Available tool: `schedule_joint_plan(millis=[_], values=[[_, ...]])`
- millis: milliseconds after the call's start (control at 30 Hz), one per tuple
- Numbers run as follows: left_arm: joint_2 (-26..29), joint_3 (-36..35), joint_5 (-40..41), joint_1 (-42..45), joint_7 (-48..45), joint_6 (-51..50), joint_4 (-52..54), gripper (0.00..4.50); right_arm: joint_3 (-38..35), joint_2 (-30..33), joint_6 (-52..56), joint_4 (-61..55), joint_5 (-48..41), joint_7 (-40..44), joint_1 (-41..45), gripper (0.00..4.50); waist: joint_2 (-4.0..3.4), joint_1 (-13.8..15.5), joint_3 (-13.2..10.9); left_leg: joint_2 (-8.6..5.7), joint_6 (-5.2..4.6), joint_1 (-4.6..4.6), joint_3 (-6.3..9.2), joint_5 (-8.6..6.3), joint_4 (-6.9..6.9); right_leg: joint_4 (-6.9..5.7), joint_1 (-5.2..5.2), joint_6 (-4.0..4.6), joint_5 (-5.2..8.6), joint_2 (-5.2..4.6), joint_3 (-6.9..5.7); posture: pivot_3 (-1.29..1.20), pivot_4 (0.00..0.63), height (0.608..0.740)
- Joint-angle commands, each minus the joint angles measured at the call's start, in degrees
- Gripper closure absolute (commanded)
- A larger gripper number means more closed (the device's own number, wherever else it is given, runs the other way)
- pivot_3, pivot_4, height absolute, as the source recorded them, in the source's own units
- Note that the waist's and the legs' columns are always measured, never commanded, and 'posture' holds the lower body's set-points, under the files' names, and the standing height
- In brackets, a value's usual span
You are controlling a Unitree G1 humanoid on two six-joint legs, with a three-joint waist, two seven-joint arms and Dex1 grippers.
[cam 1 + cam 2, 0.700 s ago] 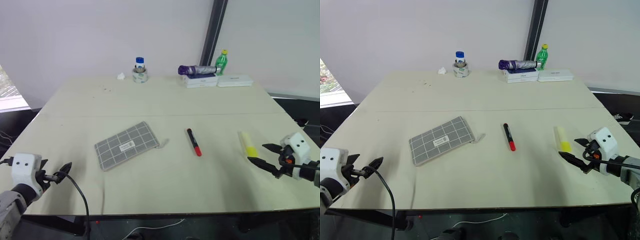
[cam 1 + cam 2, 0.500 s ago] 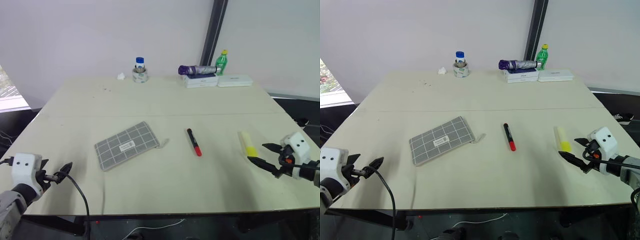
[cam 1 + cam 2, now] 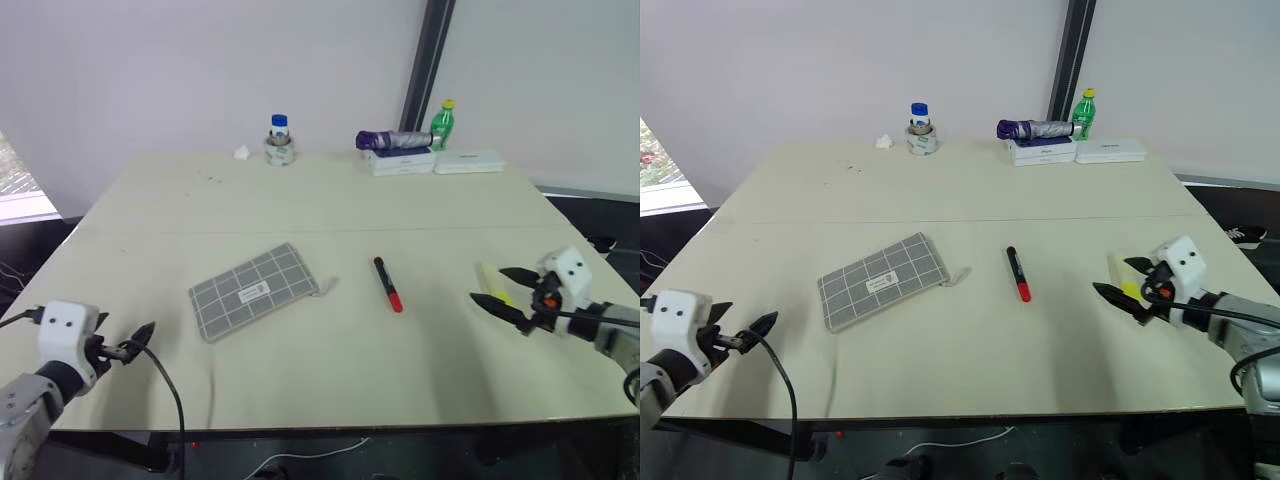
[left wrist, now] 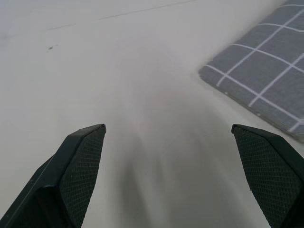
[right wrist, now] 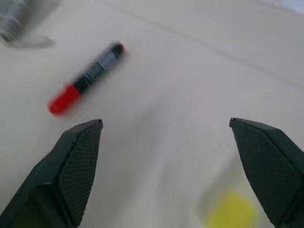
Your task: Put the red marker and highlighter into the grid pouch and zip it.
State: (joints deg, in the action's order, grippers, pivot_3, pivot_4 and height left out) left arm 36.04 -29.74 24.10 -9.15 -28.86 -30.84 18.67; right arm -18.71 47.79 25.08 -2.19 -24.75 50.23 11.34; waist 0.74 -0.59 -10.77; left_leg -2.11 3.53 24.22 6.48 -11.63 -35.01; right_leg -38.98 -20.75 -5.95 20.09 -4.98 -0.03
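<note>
The grid pouch [image 3: 252, 291], grey with white lines, lies flat left of the table's middle; its corner [image 4: 266, 80] is ahead of my left fingers. The red marker [image 3: 388, 285] lies right of the pouch, black barrel with its red end nearer me, and in the right wrist view it [image 5: 88, 78] lies ahead. The yellow highlighter [image 3: 488, 277] lies further right, its bright end [image 5: 230, 211] just below my right gripper [image 3: 489, 285], which hovers open over it. My left gripper [image 3: 143, 335] is open and empty near the front left edge, short of the pouch.
Along the back edge stand a blue-capped jar on a tape roll [image 3: 280, 141], a purple folded umbrella [image 3: 393, 140] on white boxes, a green bottle [image 3: 441, 124] and a flat white case [image 3: 470, 161]. A black cable [image 3: 172, 395] hangs off the front edge.
My right gripper has moved left and further onto the table, now over the highlighter's near end. My left gripper has shifted slightly right toward the pouch. Nothing on the table moved.
</note>
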Motion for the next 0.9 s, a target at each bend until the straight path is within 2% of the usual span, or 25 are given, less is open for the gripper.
schedule_joint_plan(millis=[33,267,300,367,600,733,900], values=[[1.9,0.49,-1.2,0.72,-1.1,1.62,0.89,0.0,0.53,-1.26,1.58,-6.47,-1.93,-1.58,0.79,0.05,0.0,0.11,0.0,-0.01,-0.02,0.02,0.02,-0.01,0.0,0.0,0.0,0.0,0.0,-0.01,0.0,0.0,0.15,0.737],[4.01,3.25,-3.51,1.53,-3.55,3.94,-1.26,0.0,7.36,-5.94,4.71,-12.97,-1.71,-5.16,4.41,0.05,0.0,-0.24,0.0,-0.01,-0.02,0.03,0.02,-0.01,0.0,0.0,-0.04,-0.01,0.0,0.0,-0.01,0.0,0.15,0.737],[4.28,3.68,-3.98,1.21,-4.15,4.56,-1.27,0.0,9.27,-6.76,5.12,-13.04,-0.5,-6.23,5.52,0.29,0.0,-0.31,0.0,0.0,-0.02,0.03,0.02,-0.01,0.0,0.0,-0.06,-0.01,0.0,0.01,-0.01,0.0,0.15,0.737],[4.71,4.06,-4.63,0.94,-4.78,5.5,-1.5,0.0,11.98,-7.48,6.17,-12.68,1.56,-7.99,7.13,0.9,-0.02,-0.29,-0.01,0.02,-0.02,0.03,0.01,-0.01,0.02,0.0,-0.09,0.0,-0.01,0.02,0.0,0.0,0.15,0.737],[10.94,8.44,-16.21,-0.26,-7.76,21.55,-6.83,0.0,22.07,-15.76,9.29,-8.7,8.09,-15.32,15.69,4.45,-0.04,-0.21,-0.03,0.0,-0.02,0.12,0.01,-0.01,0.07,-0.01,-0.24,0.01,-0.02,0.0,0.02,0.0,0.15,0.737],[14.45,11.33,-23.0,0.67,-8.36,32.33,-11.73,0.0,26.58,-20.42,10.66,-2.8,13.21,-19.88,20.51,4.45,-0.05,-0.23,-0.03,-0.01,-0.02,0.14,0.0,-0.01,0.09,-0.01,-0.28,0.02,-0.03,0.0,0.02,0.0,0.15,0.737],[17.09,14.41,-27.7,2.08,-8.93,41.6,-17.38,0.0,29.07,-25.72,9.85,4.69,15.58,-21.33,25.16,4.45,-0.06,-0.38,-0.04,-0.05,-0.01,0.16,-0.03,-0.01,0.18,-0.03,-0.37,0.01,-0.04,0.02,0.02,0.0,0.15,0.737]])
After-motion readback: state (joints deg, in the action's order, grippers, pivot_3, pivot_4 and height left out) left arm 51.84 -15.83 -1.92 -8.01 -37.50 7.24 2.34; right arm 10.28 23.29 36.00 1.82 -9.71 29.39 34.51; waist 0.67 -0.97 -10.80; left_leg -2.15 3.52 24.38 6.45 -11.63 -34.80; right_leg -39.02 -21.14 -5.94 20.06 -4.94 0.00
